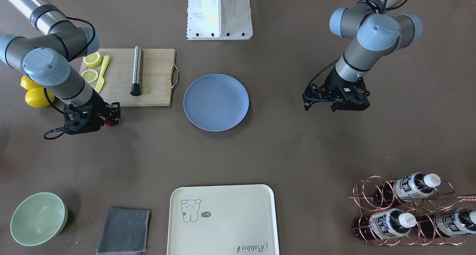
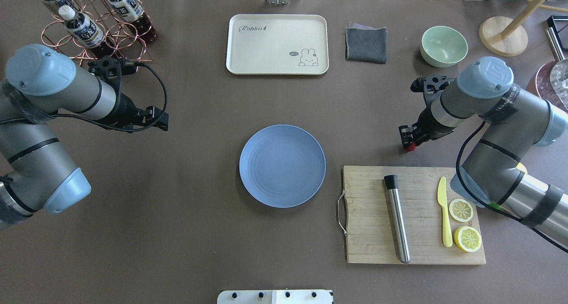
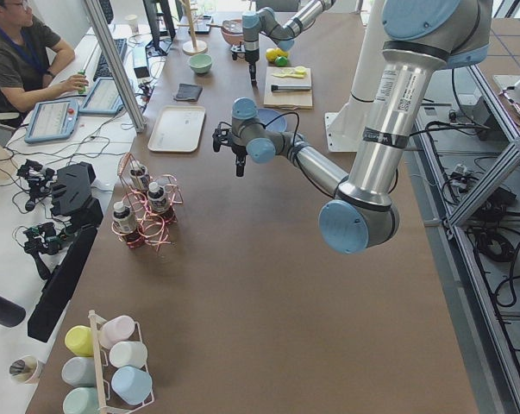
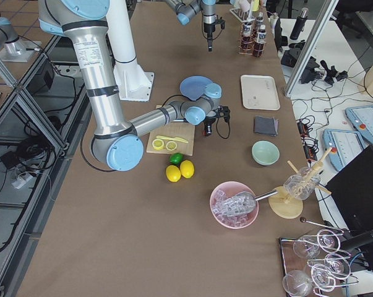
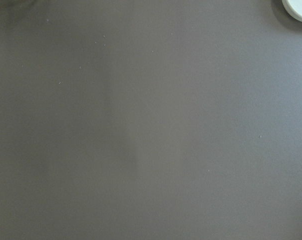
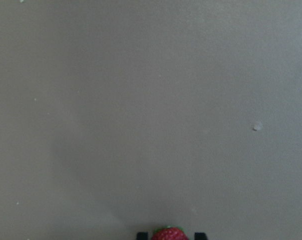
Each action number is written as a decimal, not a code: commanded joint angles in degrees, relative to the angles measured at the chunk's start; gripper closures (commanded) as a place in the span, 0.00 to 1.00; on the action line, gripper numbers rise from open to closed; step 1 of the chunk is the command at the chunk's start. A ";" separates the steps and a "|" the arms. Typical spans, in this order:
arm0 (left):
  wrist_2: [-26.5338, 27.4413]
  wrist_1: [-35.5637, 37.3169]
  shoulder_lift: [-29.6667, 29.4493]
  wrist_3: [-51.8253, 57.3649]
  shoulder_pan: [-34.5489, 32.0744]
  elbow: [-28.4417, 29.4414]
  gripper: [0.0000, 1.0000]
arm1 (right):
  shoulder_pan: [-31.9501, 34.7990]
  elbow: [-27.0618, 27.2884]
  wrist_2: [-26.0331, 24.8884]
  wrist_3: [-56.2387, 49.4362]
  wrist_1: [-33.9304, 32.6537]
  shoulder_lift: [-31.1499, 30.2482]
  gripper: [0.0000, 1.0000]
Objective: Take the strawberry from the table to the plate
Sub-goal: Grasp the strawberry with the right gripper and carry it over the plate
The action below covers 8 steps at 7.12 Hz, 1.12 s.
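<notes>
The strawberry, small and dark red, is at the tip of my right gripper, just off the near corner of the cutting board. In the right wrist view the strawberry fills the gap at the bottom edge. One black fingertip sits close on each side of it, so the gripper is still closing on it. The light-blue plate sits bare at the middle of the table, well to the side of the berry. My left gripper hangs open over bare table on the plate's other side, holding nothing.
A wooden cutting board carries a steel rod, a yellow knife and lemon halves. Whole lemons lie behind my right arm. A cream tray, grey cloth, green bowl and copper bottle rack line the operators' edge.
</notes>
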 commanded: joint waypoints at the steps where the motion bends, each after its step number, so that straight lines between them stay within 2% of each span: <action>1: -0.07 -0.01 0.91 -0.03 -0.06 -1.57 0.03 | 1.53 6.39 1.32 0.16 -3.30 0.33 1.00; 2: -0.07 -0.01 2.30 0.06 -0.15 -2.54 0.03 | 1.89 10.96 2.20 0.42 -8.73 1.63 1.00; 3: -0.15 0.08 4.49 0.15 -1.20 -3.94 0.03 | 1.29 11.53 2.12 4.43 -11.91 5.74 1.00; 4: -1.63 0.17 6.95 3.63 -3.12 -5.17 0.03 | -1.85 11.19 1.25 10.12 -12.03 8.91 1.00; 5: -3.22 0.17 9.93 8.88 -6.27 -5.53 0.03 | -6.41 10.84 -2.50 15.57 -12.12 11.99 1.00; 6: -4.88 0.17 12.14 14.24 -9.44 -5.36 0.03 | -10.72 10.05 -6.63 20.50 -12.12 15.24 1.00; 8: -6.48 0.34 14.35 21.74 -13.76 -4.74 0.03 | -17.15 1.04 -13.05 27.38 -11.34 23.93 1.00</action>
